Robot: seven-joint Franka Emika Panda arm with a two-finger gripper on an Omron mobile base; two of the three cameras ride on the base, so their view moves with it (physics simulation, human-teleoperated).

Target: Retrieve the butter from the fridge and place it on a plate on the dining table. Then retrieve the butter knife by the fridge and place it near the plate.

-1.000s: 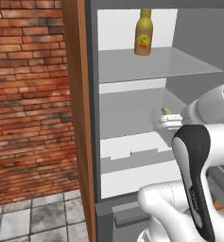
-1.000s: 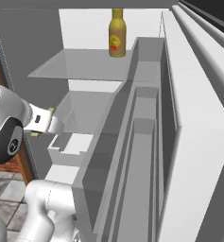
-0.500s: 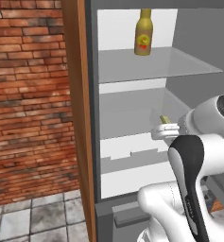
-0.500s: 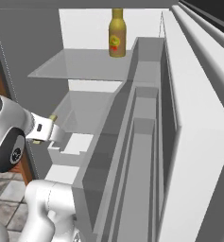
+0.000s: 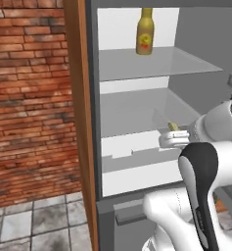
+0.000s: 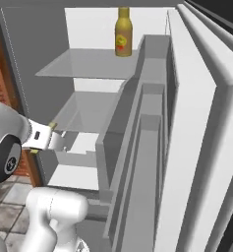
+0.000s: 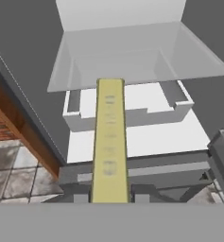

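Note:
The fridge (image 5: pixel 137 105) stands open, its white shelves and drawer bare in front of me. A long pale-yellow stick of butter (image 7: pixel 109 142) runs up from the bottom of the hand view over the lower drawer. My gripper (image 5: pixel 169 139) is shut on it at the height of the lower shelf, just outside the fridge's front. The butter's yellow end (image 5: pixel 173 126) pokes up above the white hand, and it also shows as the butter (image 6: pixel 52 126) in the right base view. The plate, the dining table and the butter knife are out of view.
A yellow-labelled bottle (image 5: pixel 146 32) stands on the top glass shelf. The open fridge door (image 6: pixel 196 123) with its grey bins fills the right side. A wooden panel (image 5: pixel 78 98) and a brick wall (image 5: pixel 29 98) lie to the left, above a tiled floor (image 5: pixel 34 225).
The hand with the butter has sunk a little and the arm's elbow has dropped lower in front of the fridge. The grip has not changed.

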